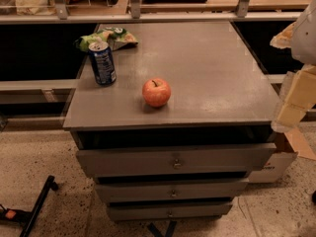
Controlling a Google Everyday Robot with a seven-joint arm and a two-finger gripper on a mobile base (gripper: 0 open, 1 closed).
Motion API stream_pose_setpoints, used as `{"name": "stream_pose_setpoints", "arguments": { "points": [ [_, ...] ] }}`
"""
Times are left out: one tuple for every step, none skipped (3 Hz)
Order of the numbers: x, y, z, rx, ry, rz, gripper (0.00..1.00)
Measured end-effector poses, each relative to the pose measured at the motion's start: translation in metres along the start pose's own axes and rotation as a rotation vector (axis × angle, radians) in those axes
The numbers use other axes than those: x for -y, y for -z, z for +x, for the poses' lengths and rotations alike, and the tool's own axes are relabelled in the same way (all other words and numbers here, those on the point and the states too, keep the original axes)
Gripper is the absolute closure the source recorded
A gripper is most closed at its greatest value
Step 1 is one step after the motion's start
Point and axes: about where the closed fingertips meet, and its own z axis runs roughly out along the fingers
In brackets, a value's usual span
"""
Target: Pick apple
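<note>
The apple (156,92) is round and red-orange with a short dark stem. It stands upright on the grey top of a drawer cabinet (207,68), near the front edge and a little left of centre. My gripper (290,110) hangs at the right edge of the view, just beyond the cabinet's front right corner, well to the right of the apple and apart from it. It holds nothing that I can see.
A blue can (102,61) stands upright at the left of the cabinet top, behind and left of the apple. A green snack bag (109,37) lies behind the can. Three drawers (175,159) stick out below. A cardboard box (281,157) sits on the floor at right.
</note>
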Motion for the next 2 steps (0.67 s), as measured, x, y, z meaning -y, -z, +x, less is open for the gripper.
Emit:
{"name": "stream_pose_setpoints", "arguments": {
  "points": [
    [0.0000, 0.0000, 0.0000, 0.000, 0.000, 0.000, 0.00],
    [0.0030, -0.0044, -0.0090, 0.005, 0.015, -0.004, 0.00]
  ]
}}
